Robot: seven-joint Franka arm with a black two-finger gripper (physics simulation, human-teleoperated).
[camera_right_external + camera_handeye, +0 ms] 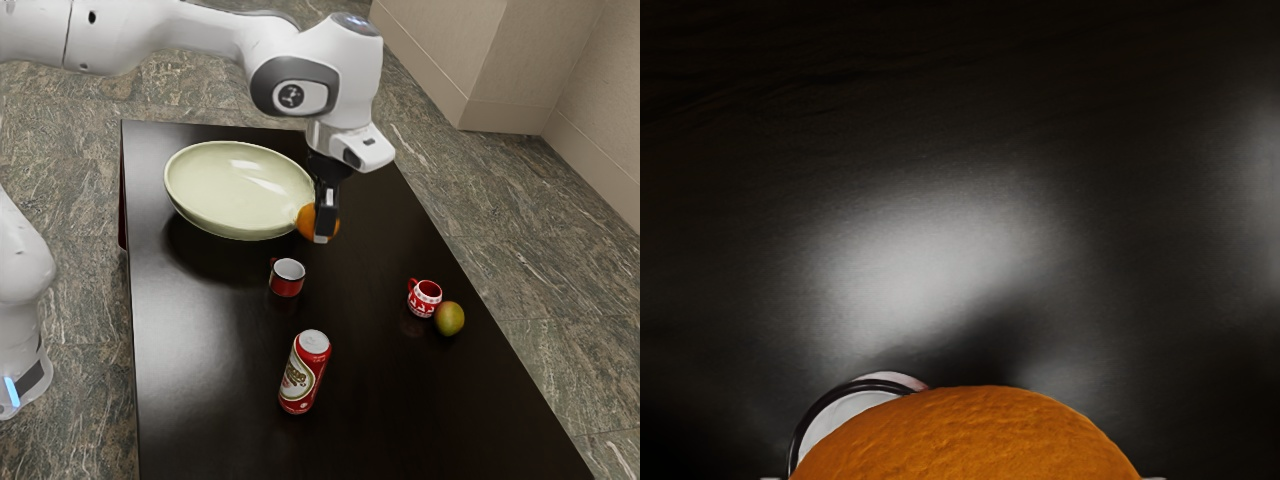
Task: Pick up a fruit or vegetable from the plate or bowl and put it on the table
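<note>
"What have you got?"

"An orange (pixel 306 222)! My gripper (pixel 321 226) is squeezing it from both sides."

"Where is it?"

"By the big bowl (pixel 225 190), at its rim on the exterior view's right. I can't tell if it touches the table (pixel 210 400)."

"What else do you see?"

"A red cup (pixel 286 288) near the bowl, a tall can (pixel 301 380), and a patterned cup (pixel 424 305) just beside a green fruit (pixel 450 319)."

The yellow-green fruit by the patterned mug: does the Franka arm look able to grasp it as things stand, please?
Probably not: the pincer looks shut on the orange. Otherwise the way down to the yellow-green fruit seems free, with only the patterned mug close beside it.
</note>
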